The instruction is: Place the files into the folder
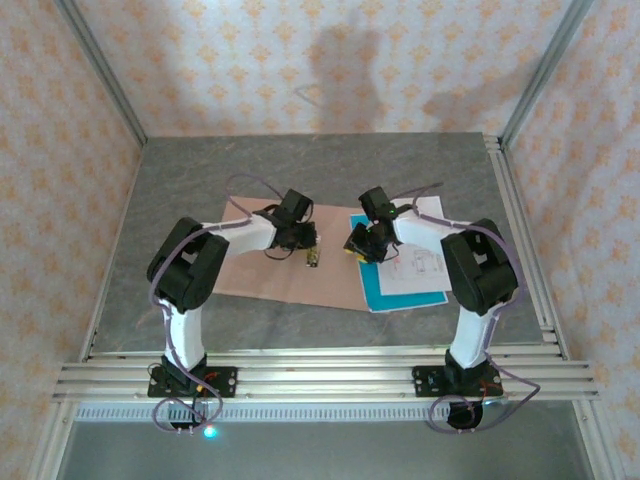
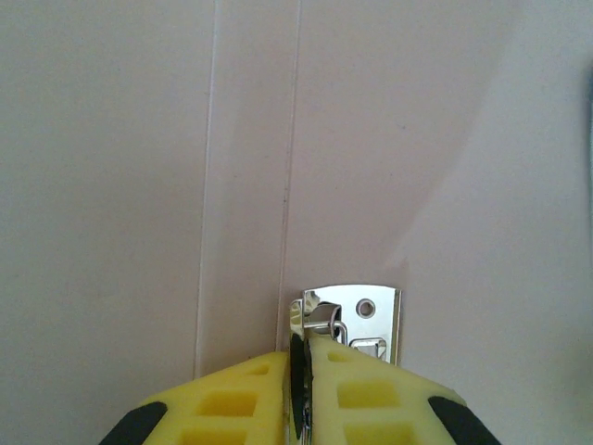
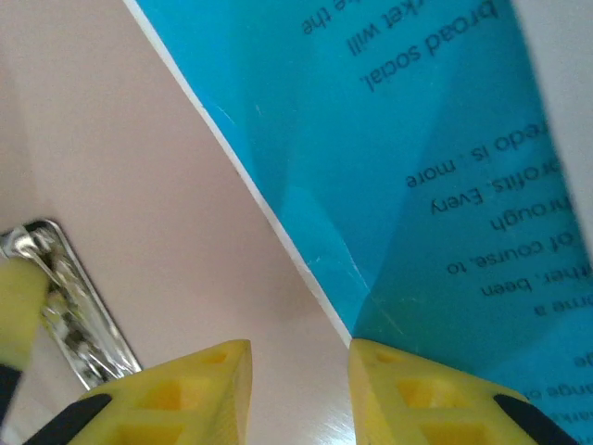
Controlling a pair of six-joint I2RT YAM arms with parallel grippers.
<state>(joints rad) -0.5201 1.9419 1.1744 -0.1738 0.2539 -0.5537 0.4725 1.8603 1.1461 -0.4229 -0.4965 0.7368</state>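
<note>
The folder (image 1: 250,272) lies open mid-table; the files (image 1: 405,285), a white sheet (image 1: 425,268) on a teal sheet (image 1: 388,298), lie just right of it, long axis near-to-far. The left gripper (image 2: 304,394) is pressed together on the clip (image 2: 361,320). The right gripper (image 3: 298,385), nearer the files, is spread astride the teal sheet's left edge, so the files likely stay put while the folder is drawn right, under them

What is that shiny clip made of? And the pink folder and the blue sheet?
The clip looks like polished metal: silvery, mirror-bright, with a small punched hole. The folder seems to be matte pinkish card, smooth, with straight pressed crease lines. The blue sheet looks like thin paper, with printed words and a soft bend in it; its slight sheen could mean that it is coated.
</note>
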